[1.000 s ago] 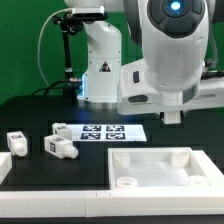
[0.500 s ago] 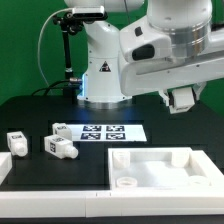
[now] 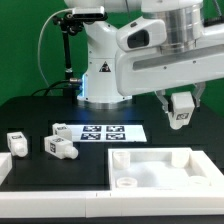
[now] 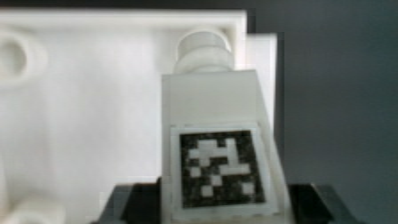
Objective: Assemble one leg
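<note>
My gripper (image 3: 180, 110) is shut on a leg (image 3: 180, 111), a small white block with a black-and-white tag, and holds it in the air above the far right part of the large white tray-like piece (image 3: 160, 170). In the wrist view the held leg (image 4: 217, 140) stands lengthwise between my dark fingers (image 4: 139, 205), its tag facing the camera, with the tray-like piece (image 4: 89, 110) and one of its round pegs (image 4: 205, 45) below. Another leg (image 3: 61, 147) lies on the table at the exterior view's left, and one more leg (image 3: 16, 142) lies further left.
The marker board (image 3: 100, 132) lies flat on the black table behind the tray-like piece. The robot base (image 3: 100, 70) stands at the back. A white part (image 3: 3, 168) sits at the left edge.
The arm has swung toward the exterior view's right and risen a little, so the held leg now shows clearly under the wrist. The legs on the table have not moved.
</note>
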